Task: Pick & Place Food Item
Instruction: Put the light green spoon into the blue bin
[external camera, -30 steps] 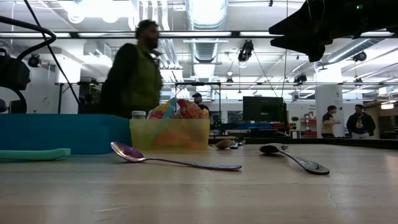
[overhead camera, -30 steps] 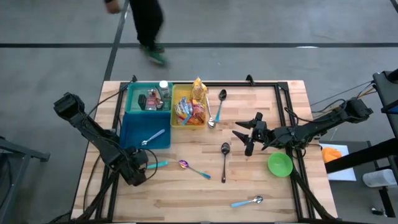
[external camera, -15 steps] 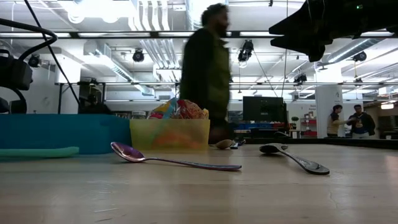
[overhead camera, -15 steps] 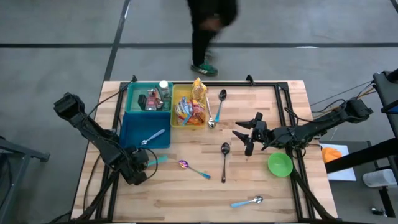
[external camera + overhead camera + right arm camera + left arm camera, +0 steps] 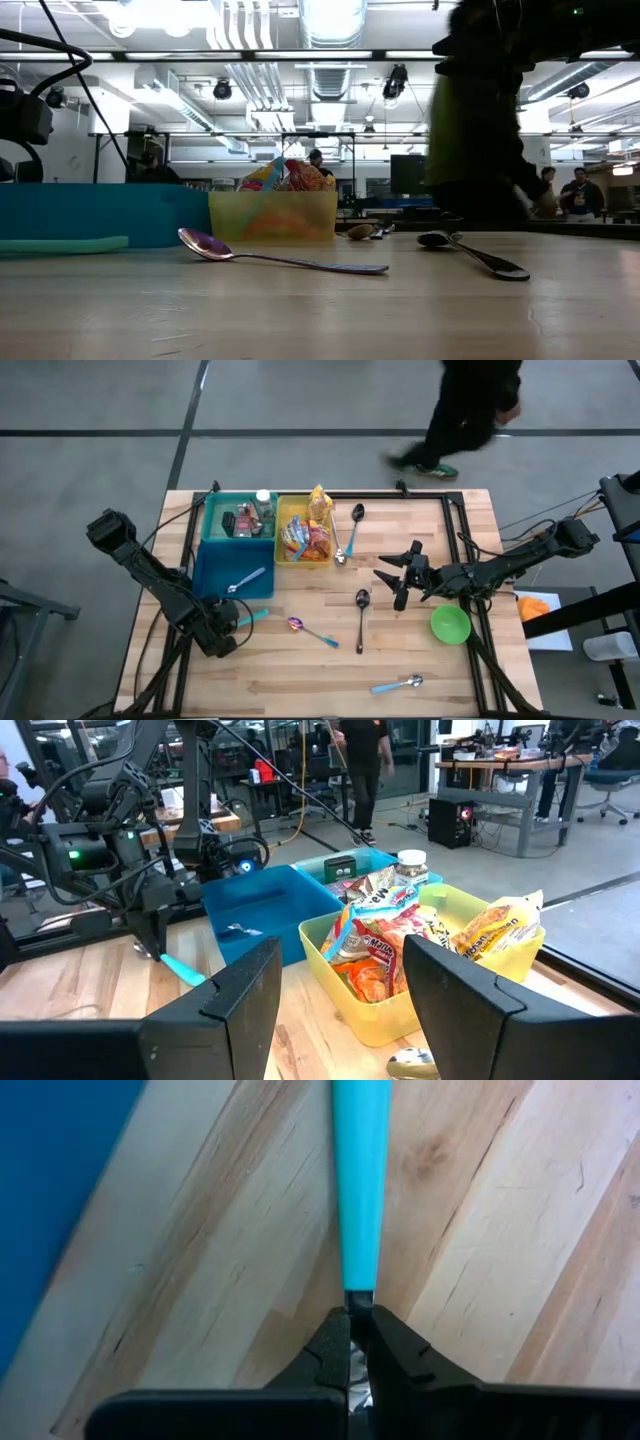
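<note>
pinching the stiff, light teal-handled metal spoon (image 5: 358,1190) at its neck, lower left, the left pincer (image 5: 355,1342) risks slip; right pincer (image 5: 392,581) hovers spread mid-tabletop.

A grey floor (image 5: 100,410) crossed by dark lines surrounds the wooden table (image 5: 300,680), and a person (image 5: 465,415) walks past its far side. Beyond are exposed ceiling ducts (image 5: 330,40), bright strip lights (image 5: 150,12), a dark monitor (image 5: 410,173) and workbenches (image 5: 500,765).
</note>
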### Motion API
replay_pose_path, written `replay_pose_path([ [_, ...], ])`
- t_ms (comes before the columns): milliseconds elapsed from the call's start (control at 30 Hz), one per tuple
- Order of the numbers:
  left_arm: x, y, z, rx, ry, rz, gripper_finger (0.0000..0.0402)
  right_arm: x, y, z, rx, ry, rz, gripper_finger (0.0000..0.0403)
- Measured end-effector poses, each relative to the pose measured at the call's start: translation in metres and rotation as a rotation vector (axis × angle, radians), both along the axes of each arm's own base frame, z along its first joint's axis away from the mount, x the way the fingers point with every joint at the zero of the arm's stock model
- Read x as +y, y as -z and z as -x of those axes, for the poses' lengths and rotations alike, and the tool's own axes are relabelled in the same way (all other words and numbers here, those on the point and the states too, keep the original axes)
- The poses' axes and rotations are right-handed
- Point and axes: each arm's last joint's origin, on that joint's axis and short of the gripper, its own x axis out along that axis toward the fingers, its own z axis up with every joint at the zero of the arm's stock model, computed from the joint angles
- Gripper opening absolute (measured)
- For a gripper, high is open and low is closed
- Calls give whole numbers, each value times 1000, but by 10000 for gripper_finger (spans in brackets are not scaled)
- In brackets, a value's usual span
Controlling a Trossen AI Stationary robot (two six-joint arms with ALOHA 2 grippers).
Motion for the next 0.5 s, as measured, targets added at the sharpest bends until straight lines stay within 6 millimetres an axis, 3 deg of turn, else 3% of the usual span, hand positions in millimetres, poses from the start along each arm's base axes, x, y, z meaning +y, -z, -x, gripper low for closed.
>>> replay_pose_path([
  [267,-3,-4,-3,-5,-4,12,12,0,0,0,0,0,0,206],
  [500,-12,-22,-11,-36,-10,32,12,0,0,0,0,0,0,206],
])
